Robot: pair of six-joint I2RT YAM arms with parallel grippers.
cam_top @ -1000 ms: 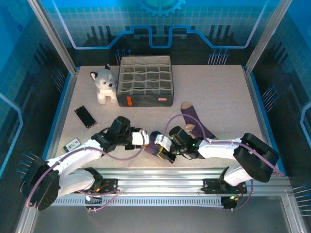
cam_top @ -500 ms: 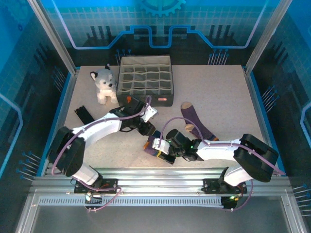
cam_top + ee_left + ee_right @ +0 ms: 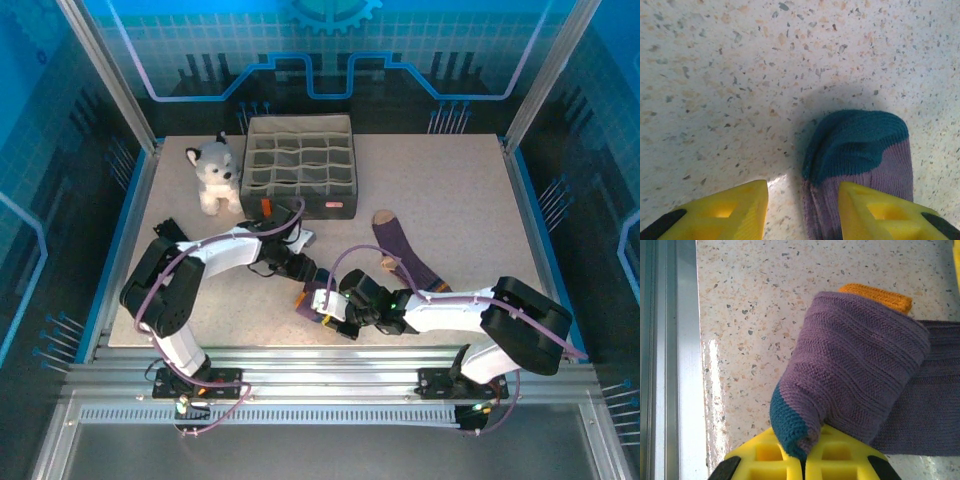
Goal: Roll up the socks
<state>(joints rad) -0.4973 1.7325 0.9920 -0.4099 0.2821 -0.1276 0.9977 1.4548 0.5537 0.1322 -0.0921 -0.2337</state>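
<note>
At the near edge of the speckled desk (image 3: pixel 455 180), the right fingers (image 3: pixel 803 460) are clenched on a folded bulge of the navy-toed purple sock (image 3: pixel 855 360). Its orange cuff (image 3: pixel 879 297) peeks out over the far side of the roll, and the rest of the knit lies flat on the desk to one side. Just beyond, the left fingers (image 3: pixel 302 271) stand released, tips down at the same sock's toe end. One yellow tip is over the purple knit beside the dark toe, the other over bare desk. Farther back and to the right, the tan-toed purple sock (image 3: pixel 405 250) lies flat and unrolled, apart from both arms. At the back of the desk, a grey-and-white plush husky (image 3: pixel 213 176) sits upright just beside a grey divided organizer box (image 3: pixel 300 165).
</note>
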